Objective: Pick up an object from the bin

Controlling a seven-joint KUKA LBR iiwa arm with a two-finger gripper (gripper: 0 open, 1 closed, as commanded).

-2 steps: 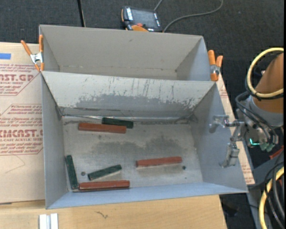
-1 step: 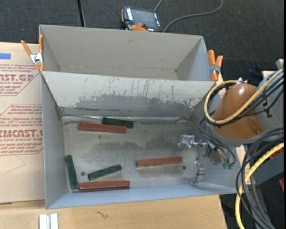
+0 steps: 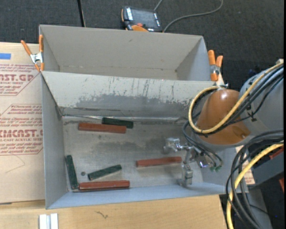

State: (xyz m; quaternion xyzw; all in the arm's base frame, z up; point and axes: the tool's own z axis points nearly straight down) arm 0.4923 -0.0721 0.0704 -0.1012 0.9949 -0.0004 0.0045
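hand [image 3: 179, 161] released, astride right end of red bar [image 3: 155, 162], close to bin [image 3: 55, 128] right wall; bare floor leftward.

The arm [image 3: 271, 113] is running off the right edge, its body and cables being cut away there. Its orange cover [image 3: 219, 116] is hiding the right wall of the bin [image 3: 52, 142]. The red-brown bar [image 3: 157, 162] at middle right is lying with its right end in among the gripper [image 3: 180, 161] parts, and contact is proving impossible to judge. At the back, a dark green bar [image 3: 118, 123] and another red-brown bar [image 3: 101, 127] are overlapping, top one unclear. A dark speck [image 3: 82, 174] is looking too small to identify.
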